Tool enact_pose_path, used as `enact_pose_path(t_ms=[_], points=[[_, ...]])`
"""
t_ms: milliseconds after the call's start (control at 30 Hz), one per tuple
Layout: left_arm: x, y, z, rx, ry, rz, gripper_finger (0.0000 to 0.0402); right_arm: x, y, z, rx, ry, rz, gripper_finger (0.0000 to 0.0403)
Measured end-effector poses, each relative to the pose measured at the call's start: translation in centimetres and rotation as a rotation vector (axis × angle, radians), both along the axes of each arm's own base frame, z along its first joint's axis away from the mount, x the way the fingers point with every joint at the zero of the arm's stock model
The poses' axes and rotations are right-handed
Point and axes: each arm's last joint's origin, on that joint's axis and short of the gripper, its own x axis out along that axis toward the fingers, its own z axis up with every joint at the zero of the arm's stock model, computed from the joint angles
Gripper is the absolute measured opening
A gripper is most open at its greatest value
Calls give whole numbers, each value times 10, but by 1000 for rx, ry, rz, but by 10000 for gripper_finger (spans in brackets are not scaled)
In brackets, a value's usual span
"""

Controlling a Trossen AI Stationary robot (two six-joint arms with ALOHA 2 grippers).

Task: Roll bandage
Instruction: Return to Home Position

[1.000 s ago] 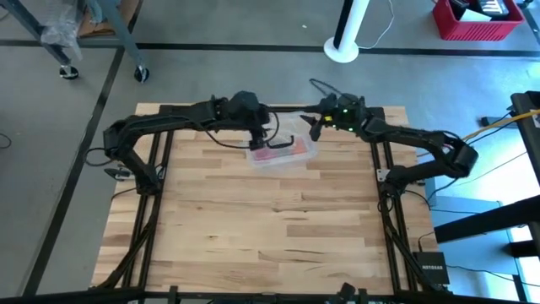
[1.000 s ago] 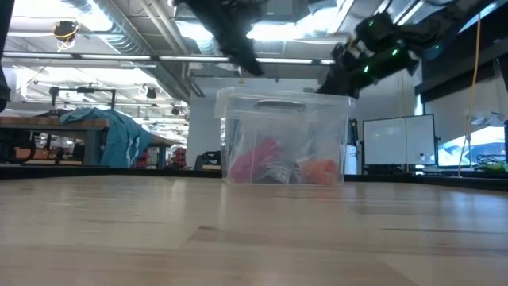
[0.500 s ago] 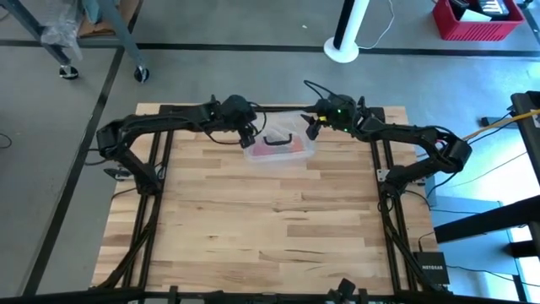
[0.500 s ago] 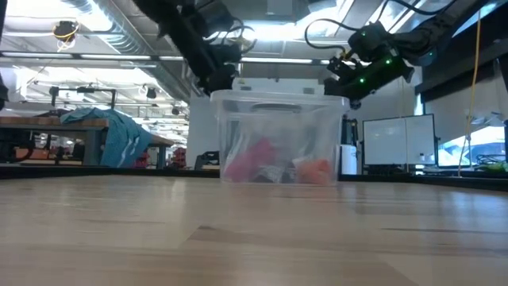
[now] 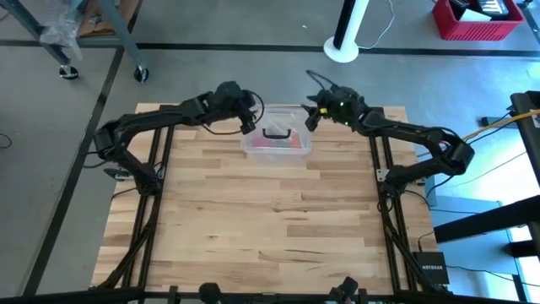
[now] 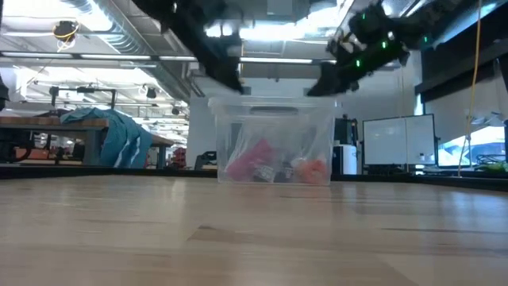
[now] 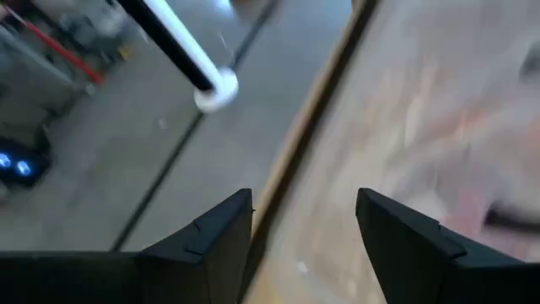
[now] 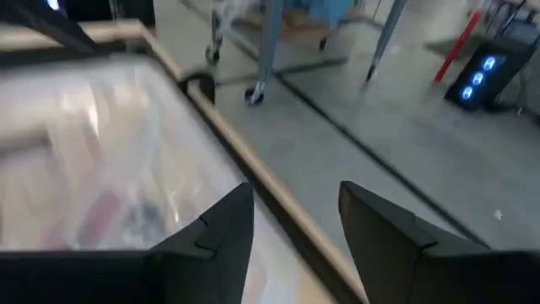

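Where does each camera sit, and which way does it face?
High: overhead, facing down at a slant on the table, clear box, left pincer and right pincer.
Low: at tabletop height, facing level across to the box holding the bandage; both pincers show above it.
Left wrist: past its open fingers to table edge and floor.
Right wrist: past its open fingers onto the box.
High and low share the box.

High view: slanting down from above, taking in the whole table (image 5: 253, 219). Low view: level at tabletop height, facing the clear box (image 6: 272, 141), seen in both. Wrist views: close, looking past their own fingers (image 7: 211, 245), blurred, apparently toward the table's far edge.
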Motion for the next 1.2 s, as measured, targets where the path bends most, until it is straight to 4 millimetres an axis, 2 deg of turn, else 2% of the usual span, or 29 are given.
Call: enact_pose_path(t_ms=[100,300,433,567,633,800,967,1200], points=[[-4,-12,29,44,-84,-24,205,-2,1,29,-5,-8,1,179],[-20,-53,64,32,-196,-92,193,-13,15,79,77,-11,97,178],[-25,-88,61,23,-206,-194,150,-24,39,90,118,-68,204,153],[-42,-116,53,17,-162,-298,96,-39,65,83,114,-87,256,100],[-57,-127,55,10,-216,-327,70,-46,76,74,120,-84,277,71],[-93,-143,40,-64,-366,-385,16,-67,100,55,120,-154,334,9],[-124,-149,23,-92,-529,-382,7,-88,114,37,119,-222,366,19],[-145,-155,-8,-182,-609,-373,3,-113,127,14,147,-320,385,6]])
